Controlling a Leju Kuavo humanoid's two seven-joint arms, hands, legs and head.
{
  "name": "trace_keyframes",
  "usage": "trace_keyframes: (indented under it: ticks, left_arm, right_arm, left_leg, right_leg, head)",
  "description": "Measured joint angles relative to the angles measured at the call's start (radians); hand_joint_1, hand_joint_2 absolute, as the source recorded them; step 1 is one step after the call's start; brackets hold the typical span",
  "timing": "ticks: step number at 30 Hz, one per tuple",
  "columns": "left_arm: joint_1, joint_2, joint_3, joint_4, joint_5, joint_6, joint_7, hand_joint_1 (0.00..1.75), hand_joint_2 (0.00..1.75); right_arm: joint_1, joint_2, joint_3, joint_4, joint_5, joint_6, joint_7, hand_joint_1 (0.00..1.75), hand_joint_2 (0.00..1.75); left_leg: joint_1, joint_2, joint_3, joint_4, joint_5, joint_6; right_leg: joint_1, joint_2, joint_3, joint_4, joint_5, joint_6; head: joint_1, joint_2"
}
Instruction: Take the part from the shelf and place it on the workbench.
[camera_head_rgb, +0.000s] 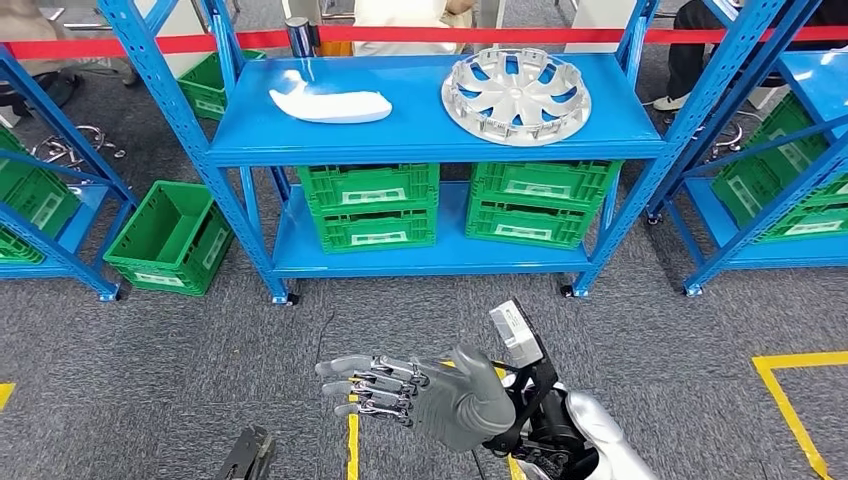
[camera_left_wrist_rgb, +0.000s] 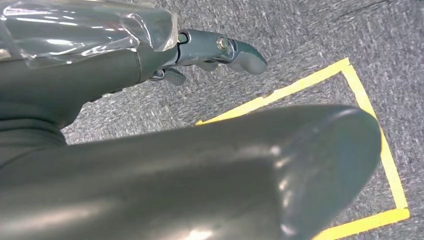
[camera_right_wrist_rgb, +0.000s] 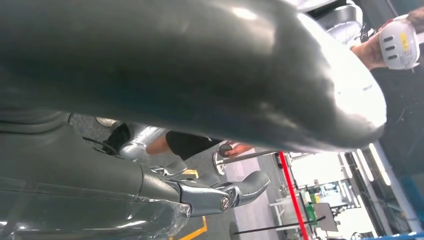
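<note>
On the blue shelf's top level (camera_head_rgb: 420, 135) lie a white curved part (camera_head_rgb: 330, 103) on the left and a silver wheel cover (camera_head_rgb: 516, 95) on the right. My right hand (camera_head_rgb: 420, 395) is raised over the carpet well short of the shelf, fingers stretched out and apart, holding nothing. In the right wrist view the right hand (camera_right_wrist_rgb: 200, 75) shows a thick thumb and bare fingers (camera_right_wrist_rgb: 245, 187). My left hand (camera_head_rgb: 250, 455) hangs low at the bottom edge. The left wrist view shows the left hand (camera_left_wrist_rgb: 200, 170) over the carpet, its fingers (camera_left_wrist_rgb: 220, 50) holding nothing.
Green crates (camera_head_rgb: 370, 205) fill the shelf's lower level, and another green crate (camera_head_rgb: 170, 235) stands on the floor to the left. More blue racks (camera_head_rgb: 770, 170) flank both sides. Yellow floor tape (camera_head_rgb: 800, 400) marks the grey carpet. A red barrier tape (camera_head_rgb: 450, 35) and people stand behind.
</note>
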Motion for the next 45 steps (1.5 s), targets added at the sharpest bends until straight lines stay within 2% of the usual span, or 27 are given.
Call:
trace_keyframes:
  ticks: [2,6,8,10,12,14,15,16,18,20,22,24,26,27,28,30,31,32,33,34,36,38,40,42,43,44,45]
  left_arm:
    - [0.000,0.000,-0.002,0.000,0.006,0.001,0.000,0.00,0.00]
    - [0.000,0.003,-0.007,0.000,0.010,0.003,0.000,0.00,0.00]
    - [0.001,0.003,-0.009,0.000,0.015,0.003,0.000,0.00,0.00]
    - [0.005,0.004,-0.011,0.000,0.020,0.003,0.000,0.00,0.00]
    - [0.008,0.004,-0.012,0.000,0.022,0.003,0.000,0.00,0.00]
    - [0.009,0.006,-0.014,0.000,0.024,0.003,0.000,0.00,0.00]
    - [0.009,0.008,-0.015,0.001,0.025,0.003,0.000,0.00,0.00]
    - [0.009,0.011,-0.015,0.001,0.026,0.003,-0.001,0.00,0.00]
    - [0.010,0.015,-0.016,0.002,0.027,0.004,-0.002,0.00,0.00]
    - [0.011,0.017,-0.016,0.002,0.027,0.004,-0.002,0.00,0.00]
    - [0.012,0.016,-0.017,0.002,0.027,0.003,-0.003,0.00,0.00]
    - [0.013,0.014,-0.018,0.002,0.027,0.003,-0.004,0.00,0.00]
    - [0.016,0.011,-0.019,0.002,0.027,0.003,-0.004,0.00,0.00]
    - [0.018,0.010,-0.020,0.002,0.027,0.002,-0.004,0.00,0.00]
    - [0.019,0.009,-0.021,0.002,0.027,0.002,-0.004,0.00,0.00]
    - [0.019,0.007,-0.021,0.002,0.027,0.002,-0.004,0.00,0.00]
    - [0.019,0.008,-0.021,0.002,0.027,0.002,-0.004,0.00,0.00]
    - [0.018,0.008,-0.021,0.003,0.028,0.002,-0.004,0.00,0.00]
    - [0.018,0.009,-0.022,0.003,0.028,0.002,-0.005,0.00,0.00]
    - [0.017,0.009,-0.022,0.003,0.029,0.003,-0.006,0.00,0.00]
    - [0.015,0.009,-0.023,0.002,0.029,0.003,-0.008,0.00,0.00]
    - [0.014,0.009,-0.023,0.002,0.030,0.004,-0.009,0.00,0.00]
    - [0.016,0.010,-0.024,0.002,0.030,0.007,-0.010,0.00,0.00]
    - [0.018,0.010,-0.024,0.002,0.030,0.009,-0.010,0.00,0.00]
    - [0.019,0.010,-0.024,0.002,0.030,0.009,-0.010,0.00,0.00]
    - [0.019,0.010,-0.024,0.002,0.030,0.009,-0.010,0.00,0.00]
    - [0.020,0.013,-0.024,0.003,0.030,0.009,-0.010,0.00,0.00]
  right_arm:
    - [-0.001,-0.001,0.000,-0.001,0.000,0.004,0.000,0.00,0.00]
    - [-0.001,0.000,0.000,-0.004,0.000,0.006,0.000,0.00,0.00]
    - [-0.001,0.002,0.002,-0.005,-0.001,0.010,0.000,0.00,0.00]
    - [-0.001,0.002,0.003,-0.005,-0.001,0.013,0.000,0.00,0.00]
    - [0.000,0.003,0.004,-0.005,-0.001,0.016,0.000,0.00,0.00]
    - [0.000,0.004,0.004,-0.005,-0.001,0.017,0.000,0.00,0.00]
    - [-0.001,0.005,0.004,-0.005,-0.001,0.017,0.000,0.00,0.00]
    - [-0.002,0.007,0.004,-0.005,-0.001,0.017,0.000,0.00,0.00]
    - [-0.001,0.009,0.004,-0.006,-0.001,0.018,0.000,0.00,0.00]
    - [-0.001,0.010,0.004,-0.008,-0.001,0.020,0.000,0.00,0.00]
    - [-0.003,0.008,0.004,-0.009,-0.002,0.022,0.000,0.00,0.00]
    - [-0.002,0.005,0.004,-0.009,-0.003,0.023,-0.001,0.00,0.00]
    - [0.001,0.002,0.004,-0.009,-0.002,0.023,0.000,0.00,0.00]
    - [0.002,0.000,0.004,-0.009,-0.002,0.023,0.000,0.00,0.00]
    - [0.002,-0.001,0.004,-0.009,-0.002,0.023,0.000,0.00,0.00]
    - [0.003,-0.003,0.004,-0.008,-0.002,0.024,0.000,0.00,0.00]
    - [0.004,-0.003,0.004,-0.008,-0.002,0.025,0.000,0.00,0.00]
    - [0.005,-0.004,0.004,-0.008,-0.003,0.026,-0.001,0.00,0.00]
    - [0.005,-0.004,0.004,-0.008,-0.003,0.027,-0.001,0.00,0.00]
    - [0.005,-0.004,0.004,-0.008,-0.003,0.028,-0.001,0.00,0.00]
    - [0.005,-0.003,0.003,-0.010,-0.005,0.031,-0.002,0.00,0.00]
    - [0.006,-0.001,0.004,-0.010,-0.006,0.033,-0.002,0.00,0.00]
    - [0.007,0.000,0.004,-0.010,-0.007,0.035,-0.002,0.00,0.00]
    - [0.008,0.000,0.004,-0.010,-0.007,0.036,-0.003,0.00,0.00]
    - [0.008,0.000,0.004,-0.010,-0.008,0.036,-0.003,0.00,0.00]
    - [0.008,0.000,0.004,-0.010,-0.008,0.037,-0.004,0.00,0.00]
    - [0.008,0.001,0.004,-0.010,-0.008,0.037,-0.006,0.00,0.00]
  left_leg:
    - [-0.003,0.000,0.001,0.007,-0.013,-0.011]
    - [0.005,0.001,-0.007,0.045,-0.042,-0.033]
    - [0.009,0.003,-0.066,0.160,-0.086,-0.045]
    - [0.012,0.003,-0.151,0.287,-0.116,-0.052]
    - [0.012,0.003,-0.180,0.289,-0.072,-0.049]
    - [0.007,0.003,-0.140,0.161,0.025,-0.031]
    - [0.002,0.004,-0.115,0.102,0.056,-0.019]
    - [-0.005,0.005,-0.095,0.059,0.069,-0.006]
    - [-0.018,0.007,-0.076,0.024,0.058,0.014]
    - [-0.018,0.006,-0.050,-0.009,0.052,0.025]
    - [-0.011,0.004,-0.016,-0.034,0.047,0.031]
    - [-0.005,0.002,0.005,-0.041,0.033,0.031]
    - [-0.001,-0.001,0.025,-0.041,0.014,0.025]
    - [0.001,-0.003,0.039,-0.041,0.003,0.020]
    - [0.005,-0.005,0.055,-0.040,-0.010,0.013]
    - [0.009,-0.006,0.085,-0.033,-0.041,-0.003]
    - [0.008,-0.006,0.094,-0.028,-0.056,-0.011]
    - [0.007,-0.005,0.097,-0.024,-0.070,-0.019]
    - [0.007,-0.004,0.102,-0.020,-0.079,-0.026]
    - [0.009,-0.002,0.104,-0.017,-0.082,-0.030]
    - [0.015,0.001,0.091,0.030,-0.077,-0.038]
    - [0.018,0.003,0.019,0.147,-0.085,-0.046]
    - [0.019,0.003,-0.075,0.265,-0.134,-0.053]
    - [0.018,0.003,-0.130,0.288,-0.167,-0.050]
    - [0.016,0.003,-0.136,0.255,-0.151,-0.043]
    - [0.013,0.003,-0.131,0.199,-0.108,-0.031]
    - [0.005,0.003,-0.123,0.136,-0.041,-0.014]
  right_leg:
    - [0.004,-0.001,0.031,-0.055,0.012,-0.017]
    - [0.000,0.003,0.051,-0.058,0.002,-0.050]
    - [-0.002,0.003,0.066,-0.059,-0.008,-0.062]
    - [0.001,0.005,0.078,-0.059,-0.020,-0.066]
    - [0.004,0.008,0.098,-0.059,-0.037,-0.065]
    - [0.006,0.010,0.123,-0.060,-0.056,-0.063]
    - [0.008,0.010,0.132,-0.062,-0.065,-0.060]
    - [0.006,0.011,0.136,-0.065,-0.071,-0.056]
    - [0.005,0.010,0.141,-0.070,-0.070,-0.043]
    - [0.005,0.007,0.143,-0.060,-0.065,-0.031]
    - [0.006,0.004,0.104,0.014,-0.074,-0.027]
    - [0.003,0.004,0.016,0.141,-0.108,-0.033]
    - [-0.003,0.003,-0.057,0.211,-0.139,-0.030]
    - [-0.007,0.003,-0.071,0.199,-0.135,-0.020]
    - [-0.012,0.002,-0.068,0.153,-0.109,-0.003]
    - [-0.021,-0.007,-0.043,0.023,-0.014,0.032]
    - [-0.022,-0.012,-0.029,-0.023,0.025,0.032]
    - [-0.021,-0.014,-0.022,-0.044,0.048,0.023]
    - [-0.018,-0.015,-0.019,-0.047,0.052,0.004]
    - [-0.017,-0.010,-0.012,-0.044,0.046,-0.015]
    - [-0.017,-0.005,0.005,-0.046,0.036,-0.035]
    - [-0.016,-0.002,0.026,-0.049,0.020,-0.049]
    - [-0.012,0.002,0.045,-0.049,0.000,-0.055]
    - [-0.005,0.007,0.072,-0.049,-0.022,-0.057]
    - [-0.001,0.008,0.090,-0.049,-0.034,-0.057]
    - [0.003,0.009,0.108,-0.050,-0.047,-0.057]
    - [0.005,0.010,0.121,-0.052,-0.059,-0.057]
  head:
    - [0.000,0.000]
    - [-0.004,0.000]
    - [-0.007,0.000]
    - [-0.007,0.000]
    - [-0.007,0.000]
    - [-0.007,0.000]
    - [-0.005,0.000]
    - [-0.004,0.000]
    - [-0.005,0.000]
    - [-0.008,0.000]
    - [-0.005,0.000]
    - [-0.002,0.000]
    - [-0.001,0.000]
    - [-0.001,0.000]
    - [-0.001,0.000]
    - [0.000,0.000]
    - [0.001,0.000]
    - [0.001,0.000]
    - [0.001,0.000]
    - [0.000,0.000]
    - [-0.001,0.000]
    - [-0.003,0.000]
    - [-0.004,0.000]
    - [-0.004,0.000]
    - [-0.004,0.000]
    - [-0.004,0.000]
    - [-0.003,0.000]
